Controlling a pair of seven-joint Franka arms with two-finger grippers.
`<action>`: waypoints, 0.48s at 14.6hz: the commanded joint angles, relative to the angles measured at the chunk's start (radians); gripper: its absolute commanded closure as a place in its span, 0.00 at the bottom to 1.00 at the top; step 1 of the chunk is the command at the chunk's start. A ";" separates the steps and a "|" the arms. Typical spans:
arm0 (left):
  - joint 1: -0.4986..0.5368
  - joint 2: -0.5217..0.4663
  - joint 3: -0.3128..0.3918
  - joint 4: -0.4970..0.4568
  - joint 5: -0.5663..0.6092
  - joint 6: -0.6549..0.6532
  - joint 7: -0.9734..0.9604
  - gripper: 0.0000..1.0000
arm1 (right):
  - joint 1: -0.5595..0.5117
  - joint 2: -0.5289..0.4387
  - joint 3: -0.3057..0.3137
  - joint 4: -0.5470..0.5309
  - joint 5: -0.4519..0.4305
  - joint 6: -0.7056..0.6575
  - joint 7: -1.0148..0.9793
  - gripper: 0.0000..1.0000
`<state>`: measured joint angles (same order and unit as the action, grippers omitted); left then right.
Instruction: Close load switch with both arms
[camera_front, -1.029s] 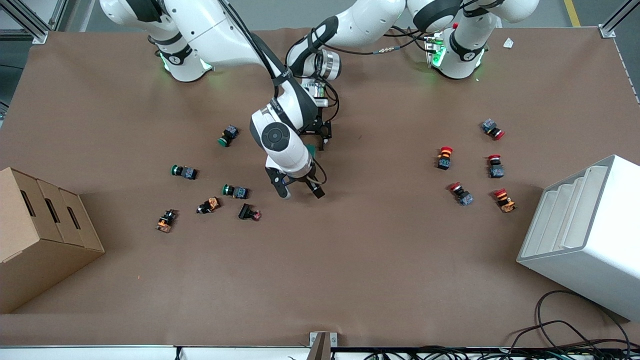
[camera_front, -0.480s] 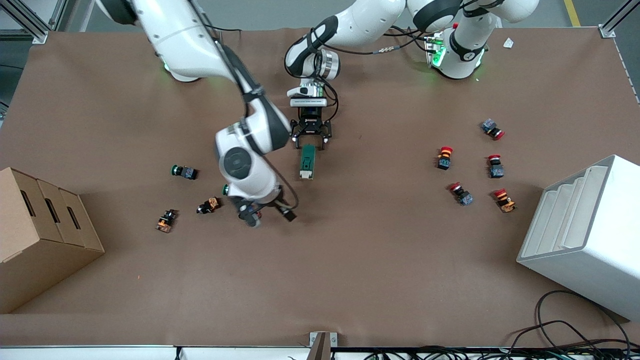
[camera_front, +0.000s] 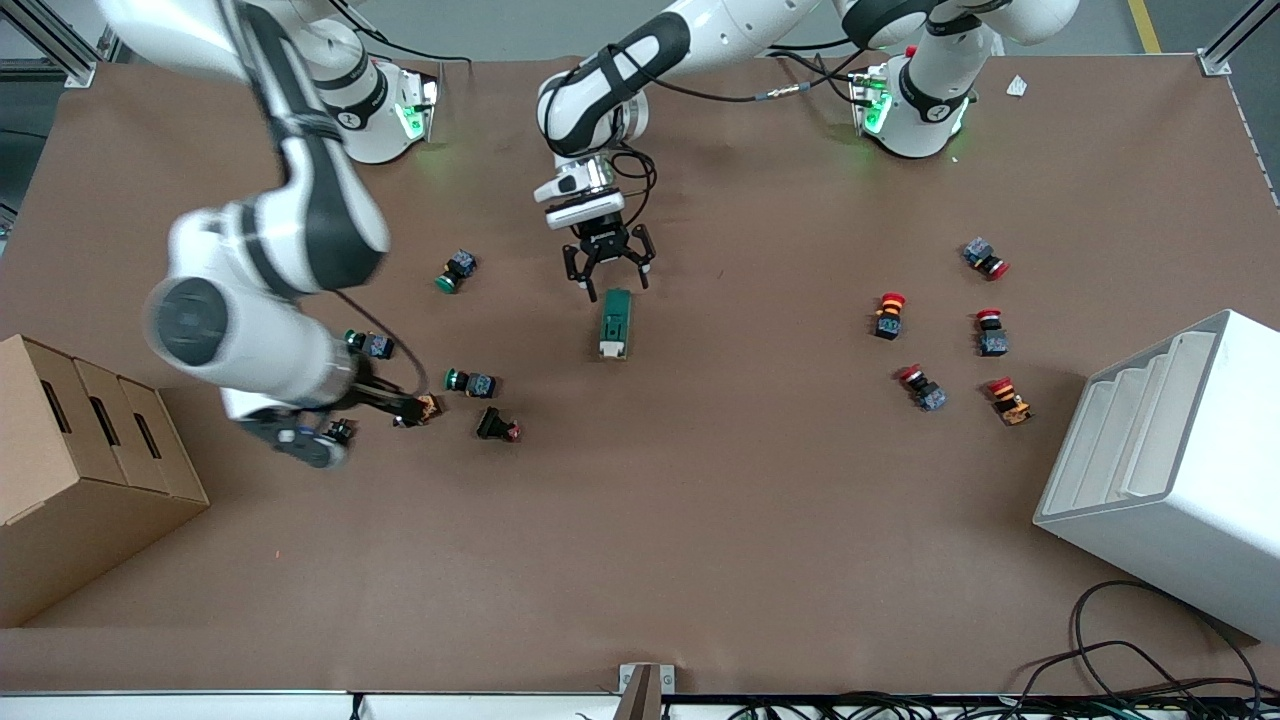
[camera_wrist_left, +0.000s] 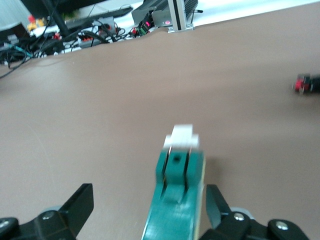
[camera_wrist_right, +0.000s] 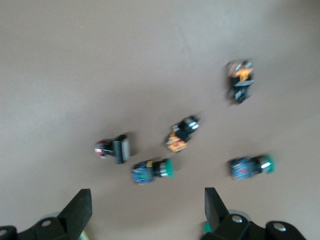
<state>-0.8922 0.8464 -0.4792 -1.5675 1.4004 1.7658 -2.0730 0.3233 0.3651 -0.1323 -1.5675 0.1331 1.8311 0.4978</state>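
Observation:
The load switch (camera_front: 614, 322) is a dark green block with a white tab (camera_front: 612, 350) at the end nearer the front camera. It lies flat on the brown table. My left gripper (camera_front: 607, 275) is open and hovers low over the switch's green end. In the left wrist view the switch (camera_wrist_left: 177, 200) lies between the spread fingers (camera_wrist_left: 80, 205), close to one of them, and the gripper (camera_wrist_left: 147, 207) grips nothing. My right gripper (camera_front: 350, 420) is open and empty over the push-buttons at the right arm's end; it also shows in the right wrist view (camera_wrist_right: 147, 210).
Green-capped push-buttons (camera_front: 455, 272) (camera_front: 470, 382), orange ones (camera_front: 418, 408) and a black one (camera_front: 497, 426) lie at the right arm's end. Red mushroom buttons (camera_front: 890, 315) lie at the left arm's end. A cardboard box (camera_front: 90, 470) and a white bin (camera_front: 1170, 470) stand at the table's ends.
My right arm has swung away from the switch to over the push-buttons at its end. My left gripper has drawn back a little from the switch.

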 joint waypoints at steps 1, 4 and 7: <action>0.108 -0.050 -0.083 0.125 -0.140 0.004 0.182 0.00 | -0.091 -0.064 0.017 -0.045 -0.021 -0.036 -0.245 0.00; 0.278 -0.170 -0.142 0.156 -0.303 0.014 0.403 0.00 | -0.174 -0.126 0.017 -0.045 -0.096 -0.090 -0.459 0.00; 0.467 -0.271 -0.197 0.175 -0.476 0.055 0.587 0.00 | -0.207 -0.182 0.016 -0.043 -0.179 -0.108 -0.499 0.00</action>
<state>-0.5276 0.6416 -0.6396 -1.3731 1.0171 1.8012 -1.5878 0.1334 0.2537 -0.1347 -1.5690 0.0066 1.7289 0.0217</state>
